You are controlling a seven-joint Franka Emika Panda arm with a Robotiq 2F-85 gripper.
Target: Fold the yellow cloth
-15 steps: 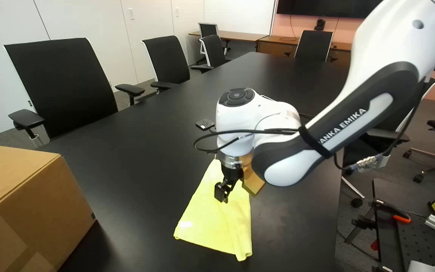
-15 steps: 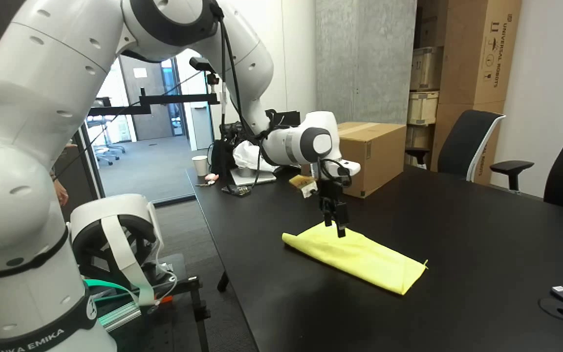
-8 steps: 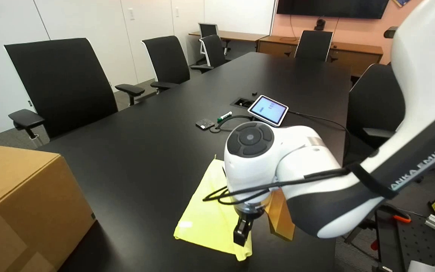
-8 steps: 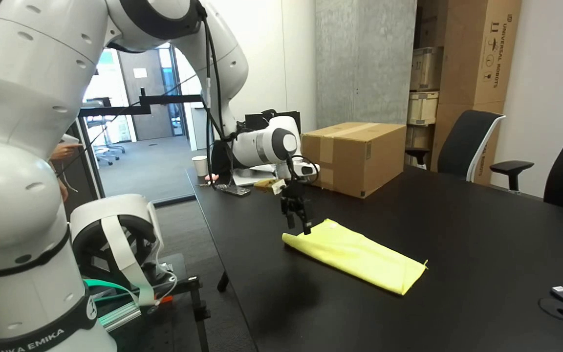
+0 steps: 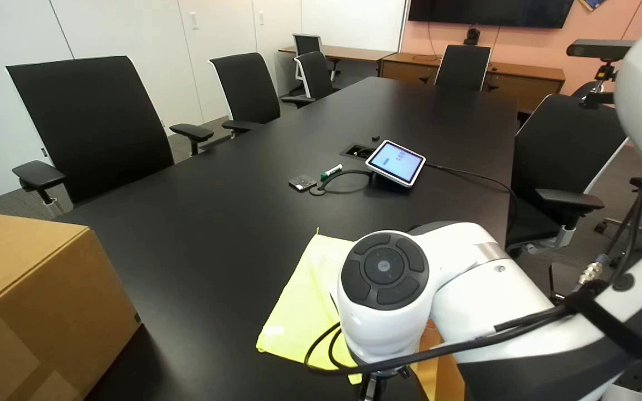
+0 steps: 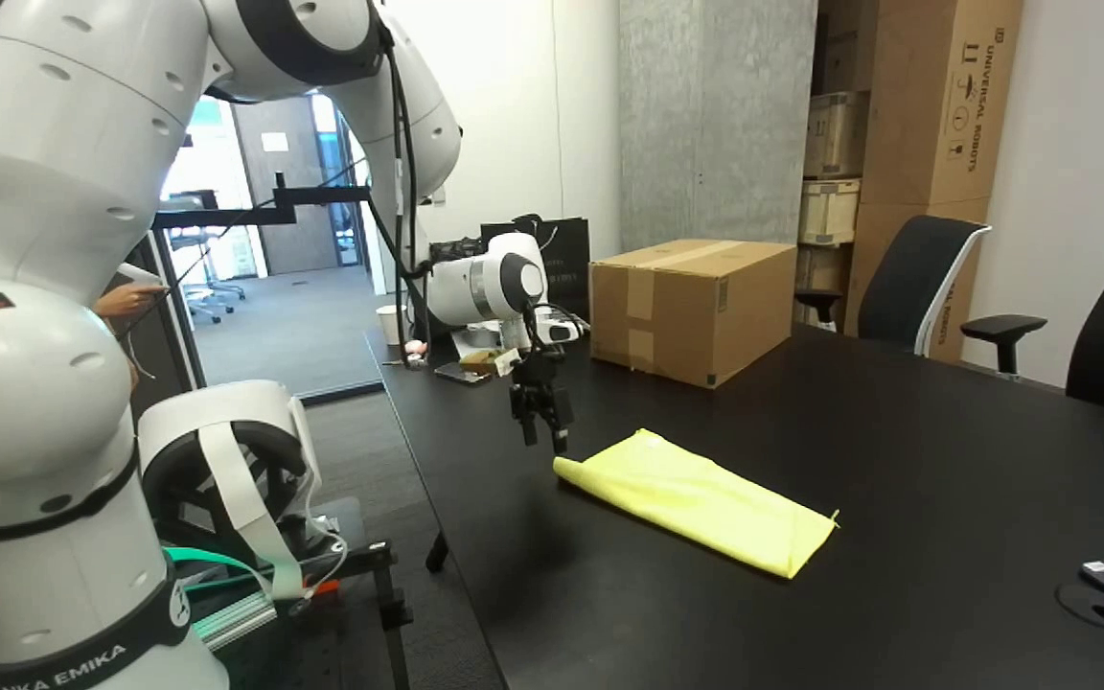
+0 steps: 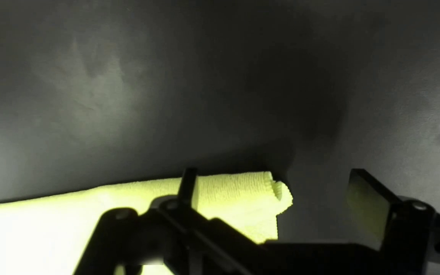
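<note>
The yellow cloth (image 5: 300, 303) lies on the black table as a long folded strip, partly hidden by the arm. It is fully visible in an exterior view (image 6: 705, 498), its long edge rolled over and the end near the gripper curled. In the wrist view the cloth (image 7: 235, 191) fills the lower left, its rolled corner between the fingers. My gripper (image 6: 545, 443) hovers above the table just off the curled end. In the wrist view the gripper (image 7: 273, 183) is wide open and empty, one finger over the cloth, one over bare table. Its fingers are cut off in an exterior view (image 5: 371, 390).
A cardboard box (image 6: 686, 311) stands on the table beyond the gripper, also visible in an exterior view (image 5: 48, 301). A tablet (image 5: 396, 162), a green marker (image 5: 331, 171) and a small dark device (image 5: 302, 182) lie farther along the table. Chairs line its sides.
The arm has moved from above the cloth's middle to beyond its curled end, toward the table's edge. The gripper stays open. The cloth has not moved.
</note>
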